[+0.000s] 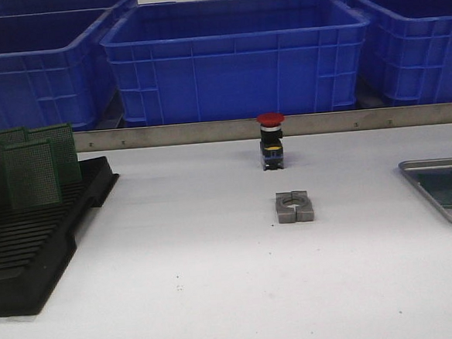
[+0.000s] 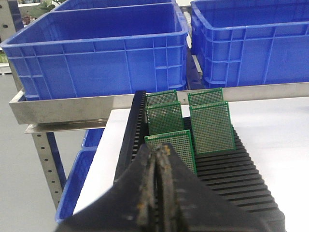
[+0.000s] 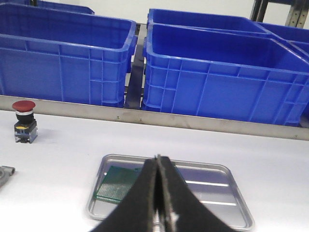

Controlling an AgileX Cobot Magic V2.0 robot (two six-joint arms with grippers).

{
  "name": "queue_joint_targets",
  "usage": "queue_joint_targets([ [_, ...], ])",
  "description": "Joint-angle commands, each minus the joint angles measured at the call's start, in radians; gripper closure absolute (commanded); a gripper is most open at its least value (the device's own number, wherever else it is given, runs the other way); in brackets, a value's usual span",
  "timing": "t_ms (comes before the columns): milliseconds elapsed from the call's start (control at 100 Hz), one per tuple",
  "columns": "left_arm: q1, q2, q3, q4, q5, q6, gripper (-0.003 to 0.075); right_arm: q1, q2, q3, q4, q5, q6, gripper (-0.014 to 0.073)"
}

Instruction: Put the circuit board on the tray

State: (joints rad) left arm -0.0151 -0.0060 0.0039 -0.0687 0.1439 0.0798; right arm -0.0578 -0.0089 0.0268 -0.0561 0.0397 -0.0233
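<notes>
Both hands empty, between boards: one delivered, the next waiting in the rack.

The left hand hangs pressed closed just short of the nearest green perforated circuit board standing in the black slotted rack; it likely must open, then pinch that board's top edge. The right hand, also closed, hovers over the grey tray, where one board lies flat.

Glossy metal tray, plastic bins
</notes>
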Motion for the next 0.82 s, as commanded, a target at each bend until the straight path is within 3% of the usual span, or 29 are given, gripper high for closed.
queue_joint_targets([
  [0, -0.008, -0.027, 0.019, -0.001, -0.076, -0.007, 0.0741, -0.003, -0.025, 0.002, -0.045, -0.040, 0.032, 0.0653],
  [810, -0.008, -0.027, 0.019, -0.001, -0.076, -0.007, 0.0741, -0.002, -0.024, 0.001, -0.045, -0.027, 0.031, 0.0653],
])
